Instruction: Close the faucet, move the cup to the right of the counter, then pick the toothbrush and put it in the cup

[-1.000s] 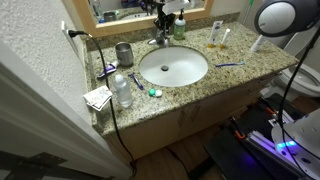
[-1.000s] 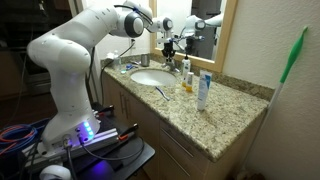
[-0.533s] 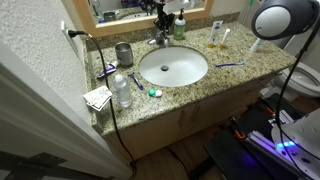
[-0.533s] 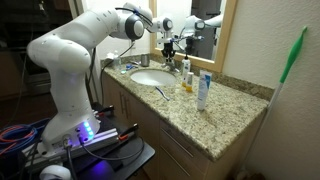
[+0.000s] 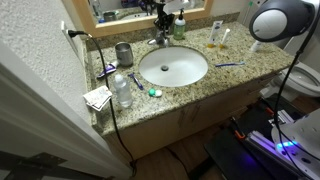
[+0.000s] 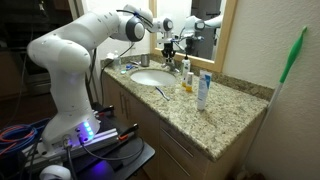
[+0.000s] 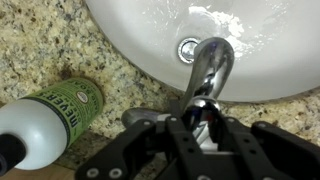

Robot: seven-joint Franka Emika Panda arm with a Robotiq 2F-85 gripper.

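Observation:
My gripper point(image 7: 200, 115) is down at the back of the sink, its black fingers shut around the shiny lever of the chrome faucet point(image 7: 205, 70). The spout curves out over the white basin toward the drain. Both exterior views show the gripper point(image 5: 160, 24) point(image 6: 168, 45) over the faucet point(image 5: 160, 39) point(image 6: 172, 62). The dark grey cup point(image 5: 124, 54) stands on the granite counter point(image 5: 235, 78), left of the basin. On the right of the basin the blue toothbrush point(image 5: 230, 66) point(image 6: 160, 92) lies flat.
A green soap bottle point(image 7: 60, 115) point(image 5: 180, 28) stands right beside the faucet. A clear water bottle point(image 5: 122, 90), a purplish brush point(image 5: 107, 70) and papers point(image 5: 98, 97) crowd the left end. An amber bottle point(image 5: 216, 35) and a white tube point(image 6: 203, 90) stand on the right.

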